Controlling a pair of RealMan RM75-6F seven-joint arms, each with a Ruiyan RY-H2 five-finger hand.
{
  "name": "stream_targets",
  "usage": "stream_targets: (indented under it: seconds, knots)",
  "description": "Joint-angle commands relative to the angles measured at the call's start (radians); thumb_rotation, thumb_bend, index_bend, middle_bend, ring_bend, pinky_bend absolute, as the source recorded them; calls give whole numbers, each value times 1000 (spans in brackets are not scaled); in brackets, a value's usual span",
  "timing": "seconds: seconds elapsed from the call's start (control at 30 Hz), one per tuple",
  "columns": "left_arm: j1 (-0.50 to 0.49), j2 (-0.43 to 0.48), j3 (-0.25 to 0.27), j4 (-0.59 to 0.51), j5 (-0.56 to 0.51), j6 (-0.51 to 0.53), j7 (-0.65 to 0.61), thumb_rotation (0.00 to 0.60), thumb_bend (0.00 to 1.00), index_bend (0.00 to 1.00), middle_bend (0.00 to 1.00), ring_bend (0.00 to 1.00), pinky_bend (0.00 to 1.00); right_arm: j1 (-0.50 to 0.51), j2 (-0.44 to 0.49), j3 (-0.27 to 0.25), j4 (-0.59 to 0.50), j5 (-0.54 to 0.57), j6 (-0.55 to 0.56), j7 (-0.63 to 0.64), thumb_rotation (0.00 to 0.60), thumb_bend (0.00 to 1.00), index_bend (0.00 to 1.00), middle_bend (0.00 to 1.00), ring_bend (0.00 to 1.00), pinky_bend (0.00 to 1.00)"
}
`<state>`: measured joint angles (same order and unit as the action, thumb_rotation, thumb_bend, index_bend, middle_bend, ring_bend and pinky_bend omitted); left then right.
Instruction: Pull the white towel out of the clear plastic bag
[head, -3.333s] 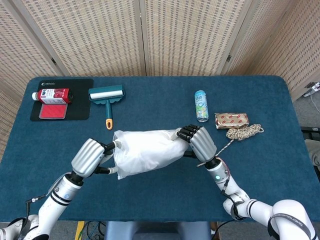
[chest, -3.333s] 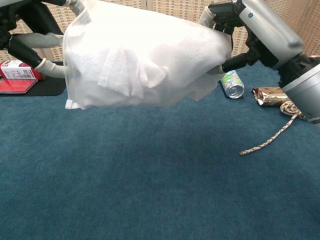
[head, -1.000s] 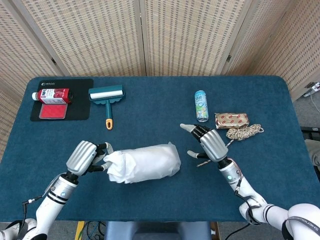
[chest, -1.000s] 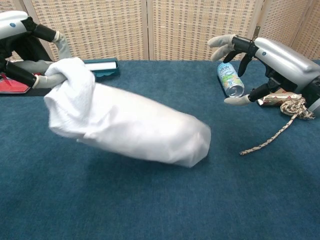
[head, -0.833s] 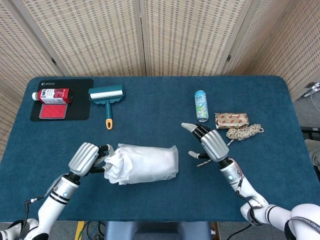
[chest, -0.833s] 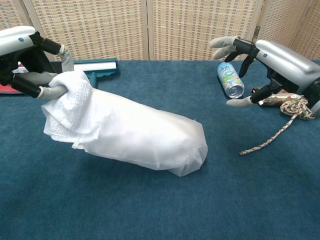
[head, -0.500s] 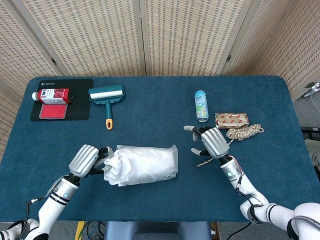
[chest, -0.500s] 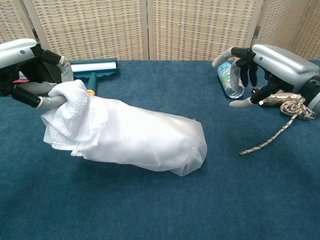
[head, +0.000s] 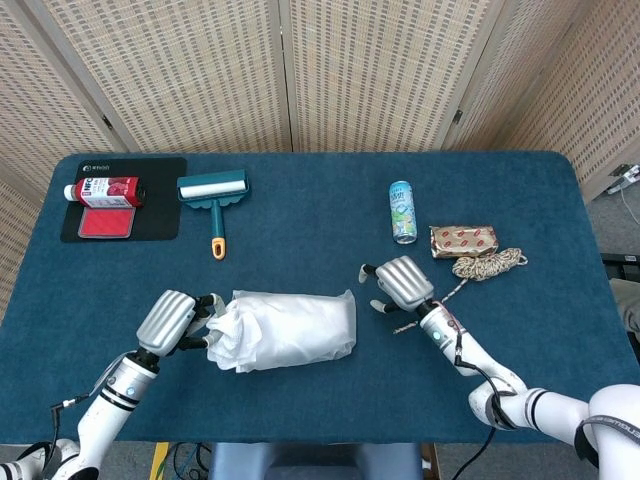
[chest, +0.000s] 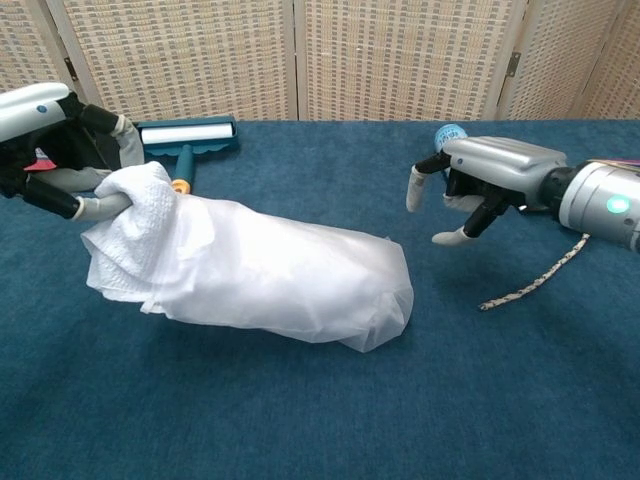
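The clear plastic bag (head: 300, 328) lies on its side on the blue surface (head: 300, 210), near the front edge and left of centre, with the white towel (head: 228, 338) filling it and bunching out of its open left end. The left robot hand (head: 172, 320) grips that crumpled end of the towel, fingers curled round the cloth; in the chest view the same hand (chest: 55, 130) holds the bunch (chest: 130, 215) raised well above the surface while the bag (chest: 300, 280) slopes down to rest on its closed right end. The right robot hand (head: 400, 283) is apart from the bag, to its right, palm down, fingers spread and bent downward, holding nothing; the chest view shows it (chest: 480, 175) hovering above the surface with its fingertips (chest: 413, 190) pointing toward the bag. Behind that hand a drink can (head: 402, 211) lies on the surface, and to its right sit a wrapped packet (head: 463, 240) and a coil of rope (head: 487, 264) whose loose end trails toward the right wrist. At the far left a black mat (head: 120, 212) carries a red and white bottle (head: 105, 189), and beside it lies a teal lint roller (head: 213, 196) with an orange-tipped handle.
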<state>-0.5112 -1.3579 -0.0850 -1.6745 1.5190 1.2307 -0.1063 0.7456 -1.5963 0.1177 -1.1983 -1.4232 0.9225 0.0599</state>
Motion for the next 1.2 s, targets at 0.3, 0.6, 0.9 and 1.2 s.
stream_targets:
  seconds: [0.3,0.6,0.9,1.2]
  knots:
    - [5,2,1,2,1,3,-4,600,590,718,1000,920,987,29,-19,-6,1,-2,-43,-12,600,259,431,1000,1000,1000]
    - [6,-5,3,5,1,-1,-5,600,590,718,1000,920,987,36,-40,-11,20,8,-62,-22,600,261,431,1000,1000,1000]
    - [3,-5,-1,0,2,-4,-3,600,590,718,1000,920,987,58,-79,-6,56,12,-89,-13,600,290,431,1000,1000,1000]
    - [6,3,-1,-7,-2,-4,3,600,590,718,1000,920,987,75,-93,-3,69,24,-121,-3,600,532,498,1000,1000,1000]
